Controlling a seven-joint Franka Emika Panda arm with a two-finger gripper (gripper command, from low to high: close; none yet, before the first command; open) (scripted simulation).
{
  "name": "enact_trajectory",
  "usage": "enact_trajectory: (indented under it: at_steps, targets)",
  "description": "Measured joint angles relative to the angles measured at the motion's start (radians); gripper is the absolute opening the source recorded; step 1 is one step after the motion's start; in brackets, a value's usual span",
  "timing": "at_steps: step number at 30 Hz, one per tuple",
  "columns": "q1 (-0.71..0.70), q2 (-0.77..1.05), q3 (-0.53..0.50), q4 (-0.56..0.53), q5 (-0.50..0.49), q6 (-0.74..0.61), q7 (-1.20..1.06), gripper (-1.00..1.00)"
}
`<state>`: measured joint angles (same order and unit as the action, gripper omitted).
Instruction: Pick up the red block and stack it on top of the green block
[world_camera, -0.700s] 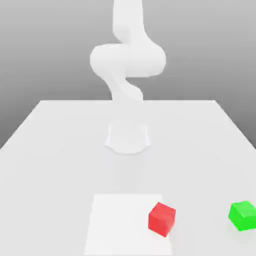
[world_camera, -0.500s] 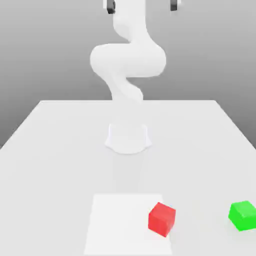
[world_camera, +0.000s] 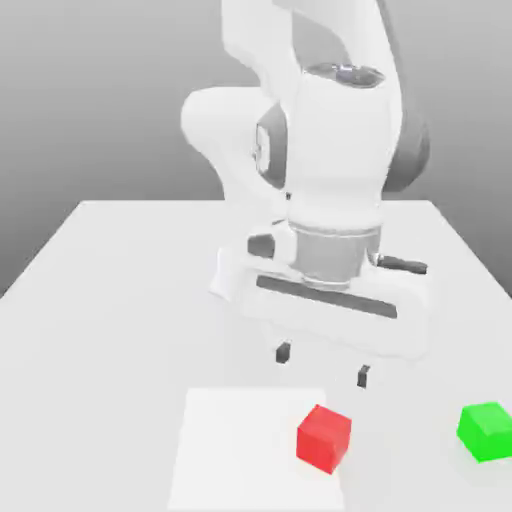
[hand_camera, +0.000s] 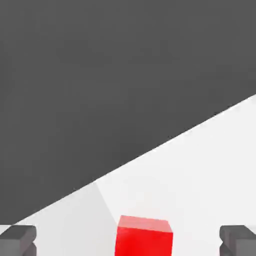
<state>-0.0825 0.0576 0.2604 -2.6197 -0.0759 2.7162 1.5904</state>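
Note:
The red block (world_camera: 324, 438) rests on a paler square patch of the table near the front, and in the hand view the red block (hand_camera: 144, 236) lies between my two dark fingertips. My gripper (world_camera: 322, 364) hangs open just above and behind it, fingers wide apart with nothing between them. The green block (world_camera: 486, 431) sits on the table toward the exterior view's right, well apart from the red one.
The white table (world_camera: 120, 300) stretches back to the arm's round base. The paler square patch (world_camera: 240, 450) lies at the table's front. My bulky white arm and hand body loom over the table's middle.
The hand has swung down from the top of the exterior view to just above the red block. Both blocks stay where they were.

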Motion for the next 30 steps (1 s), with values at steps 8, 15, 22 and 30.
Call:
enact_trajectory:
  at_steps: [8,15,22,30]
  targets:
    - [0.082,0.246,-0.102,0.013,-0.121,0.186,0.133,-1.00]
    - [0.074,0.226,-0.091,0.010,-0.108,0.172,0.124,-1.00]
    - [0.100,0.071,0.024,0.039,-0.008,-0.013,-0.002,-1.00]
    - [0.288,0.211,0.152,0.211,-0.150,-0.068,-0.048,-1.00]
